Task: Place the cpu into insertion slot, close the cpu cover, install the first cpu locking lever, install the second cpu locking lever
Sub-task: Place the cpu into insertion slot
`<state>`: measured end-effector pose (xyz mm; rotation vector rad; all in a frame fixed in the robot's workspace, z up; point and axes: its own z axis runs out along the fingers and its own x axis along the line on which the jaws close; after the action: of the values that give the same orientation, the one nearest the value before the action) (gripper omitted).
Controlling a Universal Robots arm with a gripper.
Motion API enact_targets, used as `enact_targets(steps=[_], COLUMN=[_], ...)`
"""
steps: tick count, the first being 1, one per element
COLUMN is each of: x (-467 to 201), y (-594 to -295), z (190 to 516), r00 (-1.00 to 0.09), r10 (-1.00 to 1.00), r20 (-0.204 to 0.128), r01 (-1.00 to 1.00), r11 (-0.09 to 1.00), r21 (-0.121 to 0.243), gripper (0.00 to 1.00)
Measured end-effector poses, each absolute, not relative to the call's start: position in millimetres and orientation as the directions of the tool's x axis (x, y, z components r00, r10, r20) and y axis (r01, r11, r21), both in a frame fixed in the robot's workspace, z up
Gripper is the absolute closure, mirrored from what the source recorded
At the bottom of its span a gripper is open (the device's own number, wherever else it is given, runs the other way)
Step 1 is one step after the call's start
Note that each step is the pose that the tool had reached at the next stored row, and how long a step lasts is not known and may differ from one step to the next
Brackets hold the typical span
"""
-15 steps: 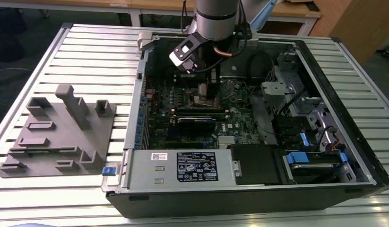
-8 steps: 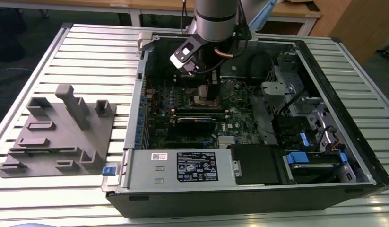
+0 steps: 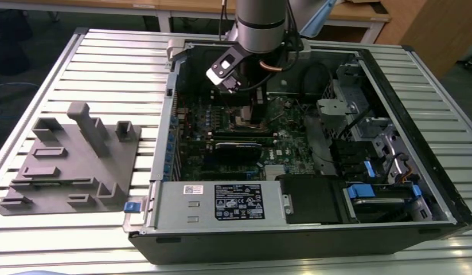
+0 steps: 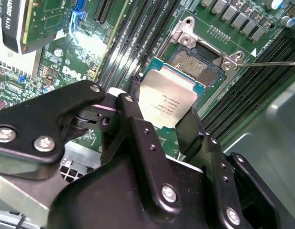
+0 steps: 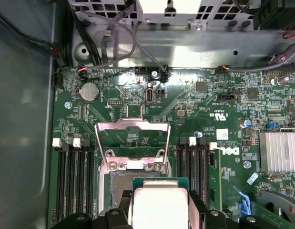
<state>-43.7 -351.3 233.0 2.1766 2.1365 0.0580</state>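
cpu (image 4: 167,102) in hand (image 4: 161,112) above insertion slot (image 4: 197,64), cpu cover (image 5: 133,125) open

An open computer case (image 3: 297,246) lies on a table (image 3: 105,57) of pale metal slats. At 9 o'clock from the case, a grey stand (image 3: 75,166) with posts and pockets sits on the table. Inside the case, at 6 o'clock, is a silver box (image 3: 182,209) with a black label (image 3: 238,201). A blue clip (image 3: 131,206) is just beside that box, at its 9 o'clock. In the first wrist view, 1 round silver battery (image 5: 89,90) and 1 ribbed silver block (image 5: 279,151) sit on the green board (image 5: 223,100).
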Motion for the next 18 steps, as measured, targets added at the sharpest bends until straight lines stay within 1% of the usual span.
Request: enact_targets(steps=[2,5,18], x=[-43.7,-43.7,-43.8], y=[-349.0,-347.8,-347.8], z=[232.2,230.1,226.9], r00=[0.020,0.017,0.010], r10=[0.999,0.999,0.999], r20=[-0.044,-0.046,-0.035], r01=[0.996,0.996,0.996], r11=[-0.016,-0.013,-0.007], r21=[0.092,0.092,0.091], gripper=[0.46,0.46,0.46])
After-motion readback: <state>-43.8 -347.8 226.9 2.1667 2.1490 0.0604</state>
